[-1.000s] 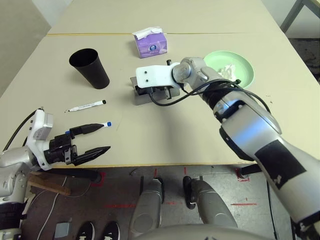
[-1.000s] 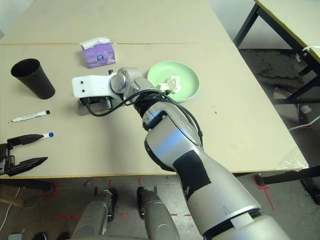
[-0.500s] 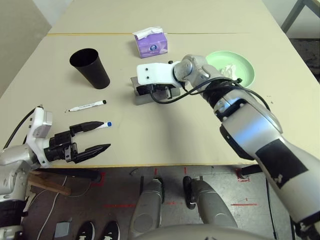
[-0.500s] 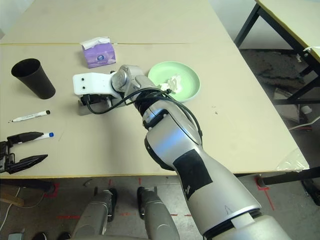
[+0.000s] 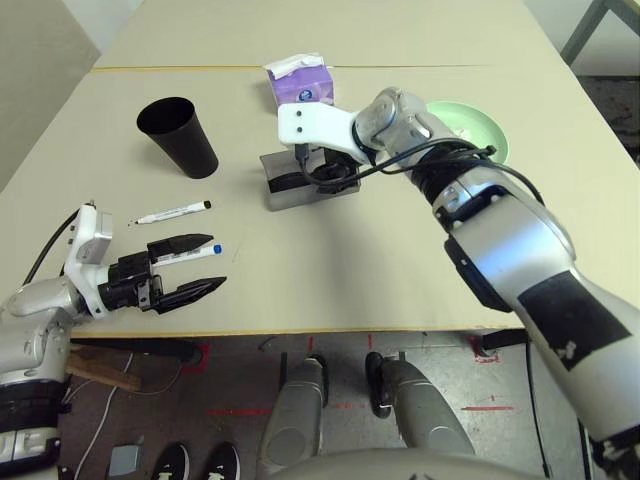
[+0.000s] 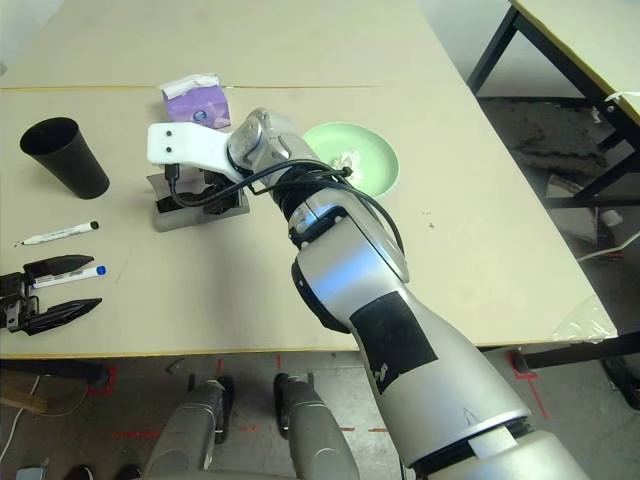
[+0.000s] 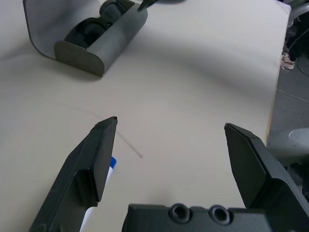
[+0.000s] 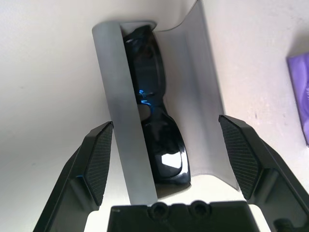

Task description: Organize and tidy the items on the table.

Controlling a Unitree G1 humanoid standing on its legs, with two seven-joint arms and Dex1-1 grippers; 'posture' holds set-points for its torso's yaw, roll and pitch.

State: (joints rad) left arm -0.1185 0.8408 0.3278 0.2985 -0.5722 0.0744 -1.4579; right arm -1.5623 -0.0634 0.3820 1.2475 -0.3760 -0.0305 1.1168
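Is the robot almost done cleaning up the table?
Not yet. The black sunglasses already lie in the open grey glasses case, and the crumpled tissue sits on the green plate. The right gripper hovers open above the case. Two markers still lie loose by the open left gripper, beside the black cup.

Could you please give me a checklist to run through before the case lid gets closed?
1. Sunglasses lie inside the case: ok.
2. Right hand open and holding nothing, poised over the case: ok.
3. Case lid still open: ok, it needs closing next.
4. Whether the sunglasses sit low enough for the lid to shut: cannot tell.
5. Left hand open and empty near the table's front edge, beside the blue-capped marker, well apart from the case: ok.
6. Tissue box stands close behind the case; room for the lid to swing: cannot tell.
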